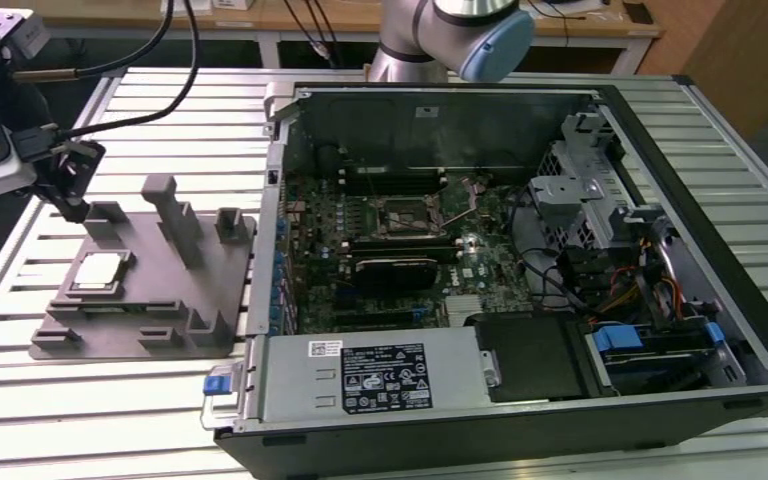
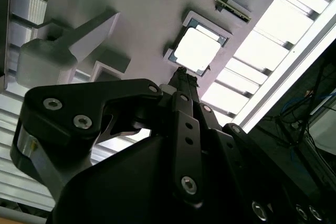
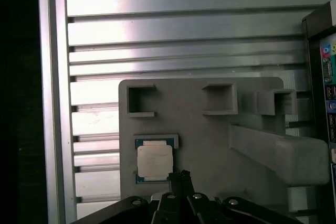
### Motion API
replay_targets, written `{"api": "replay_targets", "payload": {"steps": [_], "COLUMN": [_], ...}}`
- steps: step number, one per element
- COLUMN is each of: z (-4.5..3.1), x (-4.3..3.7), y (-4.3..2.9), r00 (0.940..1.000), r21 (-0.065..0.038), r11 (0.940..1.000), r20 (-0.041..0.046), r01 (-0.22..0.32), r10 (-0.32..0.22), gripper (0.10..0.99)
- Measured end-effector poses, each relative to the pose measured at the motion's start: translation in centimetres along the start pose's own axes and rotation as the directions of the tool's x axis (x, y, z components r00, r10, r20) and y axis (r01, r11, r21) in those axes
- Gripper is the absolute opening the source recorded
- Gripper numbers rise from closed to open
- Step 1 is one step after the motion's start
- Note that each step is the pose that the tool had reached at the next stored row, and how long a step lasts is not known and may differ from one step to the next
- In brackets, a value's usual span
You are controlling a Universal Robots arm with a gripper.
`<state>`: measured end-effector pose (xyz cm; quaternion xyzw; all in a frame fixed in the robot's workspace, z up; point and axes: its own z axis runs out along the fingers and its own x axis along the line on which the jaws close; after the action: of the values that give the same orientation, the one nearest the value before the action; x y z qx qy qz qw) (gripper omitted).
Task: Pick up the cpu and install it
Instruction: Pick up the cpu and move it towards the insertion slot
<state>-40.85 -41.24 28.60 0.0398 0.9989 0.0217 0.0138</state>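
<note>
Bright light w/ strong glare on table slats point(image 3: 173, 24) & cpu point(image 2: 197, 51) top.

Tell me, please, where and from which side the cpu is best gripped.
Grip the cpu by two opposite edges, coming straight down from above. It lies flat, metal top up, in a shallow recess of the grey fixture, so a sideways approach would likely meet the recess walls.

The exterior view looks down from high at the slatted table point(image 1: 64, 400), open computer case point(image 1: 438, 120) and grey fixture point(image 1: 117, 318), while both wrist views look closely down on that fixture and its cpu point(image 3: 154, 162), the second obliquely.
</note>
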Motion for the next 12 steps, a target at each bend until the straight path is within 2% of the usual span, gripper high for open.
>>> {"api": "replay_targets", "payload": {"steps": [4,8,12], "z": [0.37,1.10,1.51], "x": [0.06,0.25,0.39], "y": [-0.05,-0.38,-0.58], "r00": [1.0000,1.0000,1.0000], "r21": [0.000,0.000,0.000], "r11": [1.0000,1.0000,1.0000], "r20": [0.0000,0.0001,0.0001], "r01": [0.000,0.000,0.000], "r10": [0.000,0.000,0.000], "gripper": [0.106,0.106,0.106]}}
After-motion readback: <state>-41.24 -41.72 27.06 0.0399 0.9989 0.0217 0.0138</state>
